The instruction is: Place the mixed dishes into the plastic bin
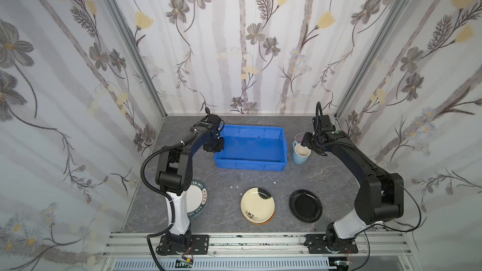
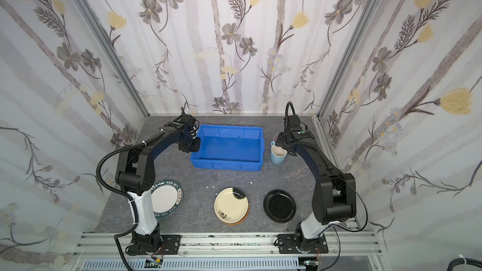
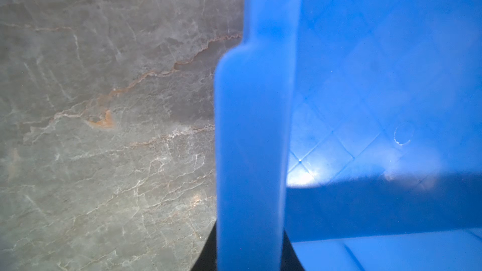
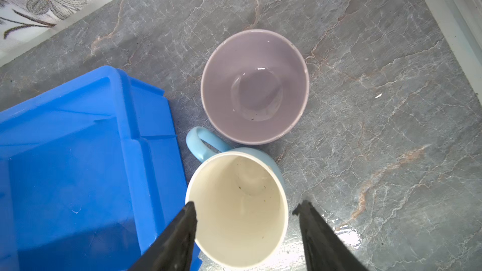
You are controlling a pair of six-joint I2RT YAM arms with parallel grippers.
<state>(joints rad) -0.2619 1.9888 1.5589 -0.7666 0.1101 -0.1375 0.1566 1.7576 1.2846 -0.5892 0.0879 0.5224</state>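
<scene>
The blue plastic bin (image 1: pixel 250 164) (image 2: pixel 227 165) stands empty at the back middle. My left gripper (image 1: pixel 215 147) (image 3: pixel 250 256) is shut on its left rim (image 3: pixel 253 126), one jaw on each side of the wall. Right of the bin stands a light blue mug (image 1: pixel 300 156) (image 4: pixel 240 204), with a lilac bowl (image 4: pixel 254 87) just behind it. My right gripper (image 1: pixel 309 144) (image 4: pixel 245 208) is open and straddles the mug's mouth; one finger touches the rim and the other stands just clear. A cream plate (image 1: pixel 257 204) lies on an orange plate (image 1: pixel 271 218) at the front.
A glossy black plate (image 1: pixel 305 205) lies front right. A white plate with a dark lettered rim (image 1: pixel 199 199) lies front left, half hidden behind the left arm. Flowered walls close in the grey marble table (image 1: pixel 234 178). A metal rail (image 1: pixel 260 242) runs along the front.
</scene>
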